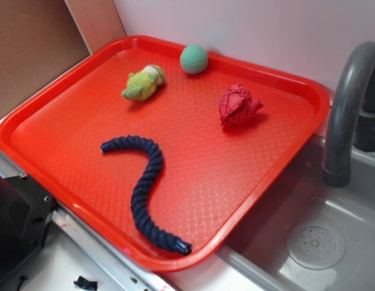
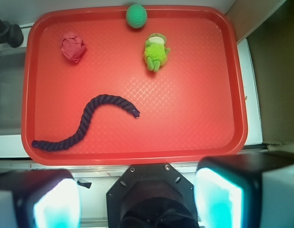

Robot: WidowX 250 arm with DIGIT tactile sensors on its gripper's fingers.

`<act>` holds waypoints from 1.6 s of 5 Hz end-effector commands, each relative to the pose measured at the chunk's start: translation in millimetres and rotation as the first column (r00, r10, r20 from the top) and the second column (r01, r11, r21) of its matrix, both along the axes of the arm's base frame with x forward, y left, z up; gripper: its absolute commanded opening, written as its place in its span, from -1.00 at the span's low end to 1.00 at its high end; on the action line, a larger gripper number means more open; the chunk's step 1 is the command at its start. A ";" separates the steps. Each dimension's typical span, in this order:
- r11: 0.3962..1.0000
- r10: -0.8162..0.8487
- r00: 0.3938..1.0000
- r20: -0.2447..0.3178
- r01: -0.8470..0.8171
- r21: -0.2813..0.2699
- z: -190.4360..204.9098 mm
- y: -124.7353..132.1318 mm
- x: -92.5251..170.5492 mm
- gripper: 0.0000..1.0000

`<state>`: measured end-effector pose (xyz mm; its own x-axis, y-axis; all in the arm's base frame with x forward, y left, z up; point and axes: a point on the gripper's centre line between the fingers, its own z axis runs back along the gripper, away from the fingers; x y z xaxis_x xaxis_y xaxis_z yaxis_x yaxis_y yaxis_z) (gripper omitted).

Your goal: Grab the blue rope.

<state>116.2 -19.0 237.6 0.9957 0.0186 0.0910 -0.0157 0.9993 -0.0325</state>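
Note:
The blue rope (image 1: 152, 173) is a thick navy twisted cord lying in an S-curve on the red tray (image 1: 205, 176), with a shiny capped end (image 1: 185, 247) near the tray's front rim. In the wrist view the rope (image 2: 85, 121) lies in the tray's (image 2: 194, 109) lower left part. My gripper (image 2: 137, 199) is open and empty, its two fingers wide apart at the bottom of the wrist view. It sits high above and behind the tray's near rim, well away from the rope. The gripper does not show in the exterior view.
On the tray are a red knotted ball (image 1: 238, 104), a green ball (image 1: 194, 59) at the far rim and a green plush toy (image 1: 143, 83). A grey faucet (image 1: 348, 109) and sink (image 1: 314, 242) stand beside the tray. A brown board (image 1: 29, 48) is behind.

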 end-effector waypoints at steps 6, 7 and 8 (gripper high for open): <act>0.874 0.479 0.877 0.035 -0.473 -0.114 -81.9 -74.3 42.0 1.00; 0.875 0.470 0.883 0.004 -0.465 -0.133 -106.3 -83.7 49.3 1.00; 0.895 0.433 0.900 -0.047 -0.436 -0.096 -150.5 -94.2 58.3 1.00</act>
